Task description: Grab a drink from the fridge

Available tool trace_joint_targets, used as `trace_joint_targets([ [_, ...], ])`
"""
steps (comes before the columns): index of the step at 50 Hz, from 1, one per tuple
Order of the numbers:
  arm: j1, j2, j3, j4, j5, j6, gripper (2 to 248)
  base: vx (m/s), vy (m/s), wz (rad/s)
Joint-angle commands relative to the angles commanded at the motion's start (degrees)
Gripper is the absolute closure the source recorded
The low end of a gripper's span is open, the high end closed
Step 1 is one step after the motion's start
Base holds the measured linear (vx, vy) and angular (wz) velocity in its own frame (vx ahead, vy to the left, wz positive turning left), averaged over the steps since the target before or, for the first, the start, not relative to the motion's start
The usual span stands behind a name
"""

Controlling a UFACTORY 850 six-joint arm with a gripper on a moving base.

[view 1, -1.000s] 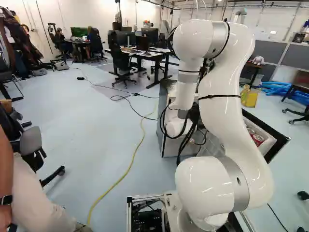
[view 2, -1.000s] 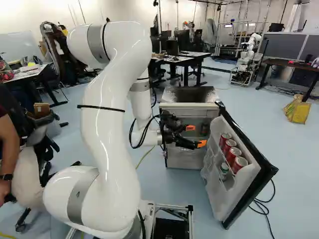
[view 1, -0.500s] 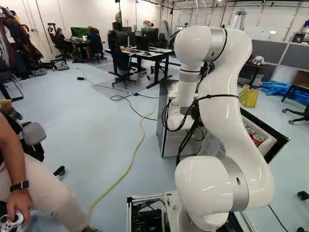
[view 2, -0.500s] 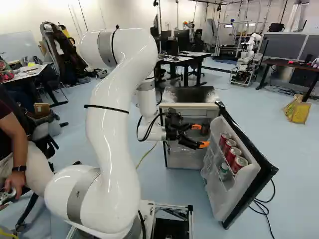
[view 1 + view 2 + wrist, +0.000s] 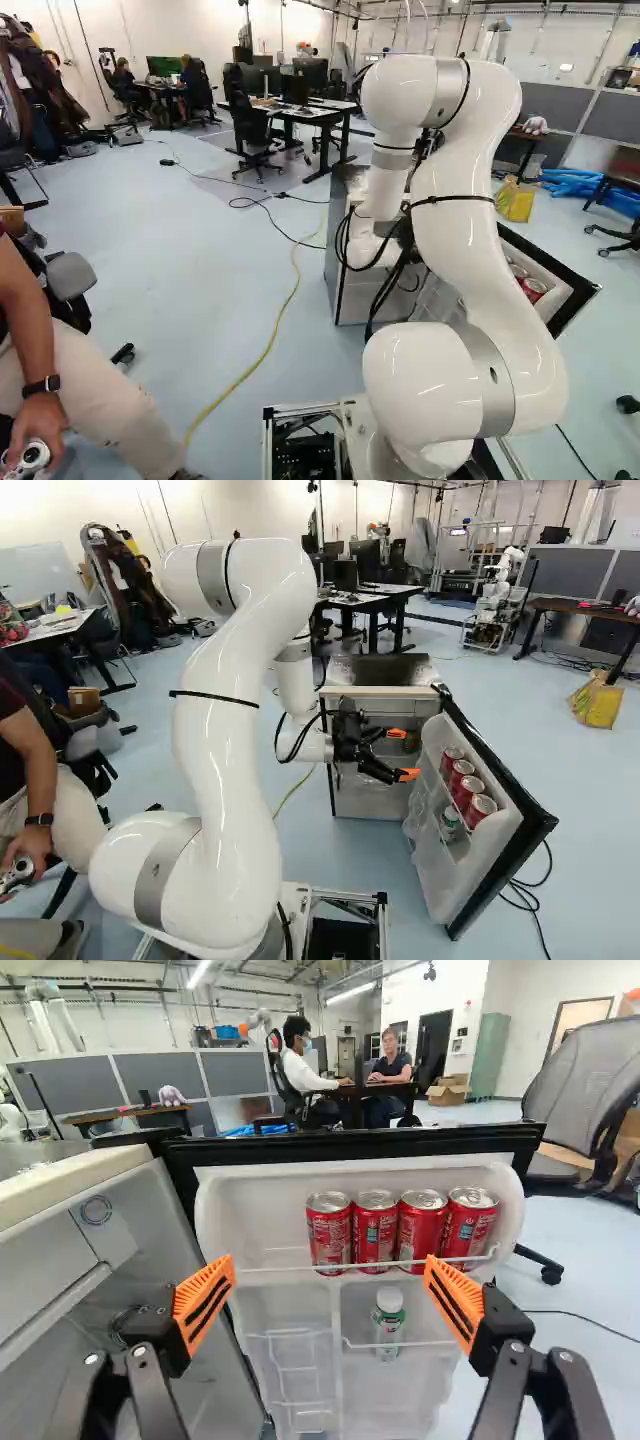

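Four red cans [image 5: 375, 1230] stand upright, side by side, on the upper shelf of the open fridge door [image 5: 510, 845], behind a low rail [image 5: 280, 1268]. One small bottle with a white cap [image 5: 388, 1322] stands alone on the shelf below them. Further in, one dark shape inside the fridge [image 5: 380, 670] might be another drink, but it is too small to tell. The single black gripper [image 5: 330, 1270] is spread wide, with nothing between its two orange pads [image 5: 204, 1300], and it points toward the cans without touching any. If full, a can should feel fairly heavy for its size. Its wall is thin metal: stiff enough under a moderate squeeze, prone to denting under a hard one, and likely slick if chilled or damp. The best hold looks to be around the body, above the rail, with one pad on each side. The neighbours crowd the middle cans, so the end can nearest the fridge body seems the easiest to take, having one free flank. The other finger must still work into a tight gap, and a straight lift would clear the rail.
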Motion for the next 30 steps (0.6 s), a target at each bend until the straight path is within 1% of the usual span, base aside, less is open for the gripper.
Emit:
trace_joint_targets([
  [14,0.00,0.00,0.00,-0.01,0.00,0.32,3,0.000,0.000,0.000],
  [18,0.00,0.00,0.00,-0.13,0.00,-0.94,3,0.000,0.000,0.000],
  [25,0.00,0.00,0.00,-0.56,0.00,-4.19,3,0.000,0.000,0.000],
  [30,0.00,0.00,0.00,-0.93,0.00,-5.11,3,0.000,0.000,0.000],
])
